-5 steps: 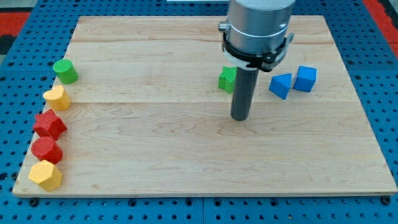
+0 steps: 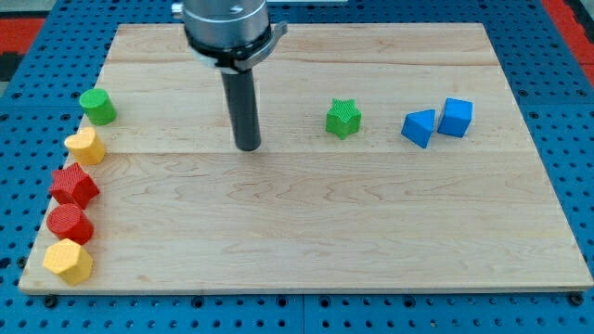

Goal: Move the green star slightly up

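A pale wooden board point(image 2: 306, 241) is lying on a blue pegboard point(image 2: 575, 111). My tip point(image 2: 248, 147) is resting on bare wood; I am carrying no claw, only this rod. The green star point(image 2: 343, 119) is sitting at my three o'clock, well apart, untouched. Two blue blocks point(image 2: 437, 122) are standing farther right.

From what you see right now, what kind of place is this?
Probably a robotics lab bench: a wooden board lies on a blue perforated base, small coloured blocks like the green star sit on it, and my tip stands left of that star.
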Robot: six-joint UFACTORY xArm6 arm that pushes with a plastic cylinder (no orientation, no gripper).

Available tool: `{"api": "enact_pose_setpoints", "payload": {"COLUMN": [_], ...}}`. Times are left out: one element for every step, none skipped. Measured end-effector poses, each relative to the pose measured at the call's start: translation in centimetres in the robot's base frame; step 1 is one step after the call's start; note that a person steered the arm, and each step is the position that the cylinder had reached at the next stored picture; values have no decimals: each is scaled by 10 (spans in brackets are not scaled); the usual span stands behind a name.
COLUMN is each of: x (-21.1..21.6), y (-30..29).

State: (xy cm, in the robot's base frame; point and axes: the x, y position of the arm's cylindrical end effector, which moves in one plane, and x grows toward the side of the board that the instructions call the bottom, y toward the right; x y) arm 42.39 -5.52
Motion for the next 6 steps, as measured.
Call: {"api": "enact_pose_setpoints", "payload": {"x": [-34,-37,-35,-11,6,-6], "y": [45,82,80,76,118,158]}}
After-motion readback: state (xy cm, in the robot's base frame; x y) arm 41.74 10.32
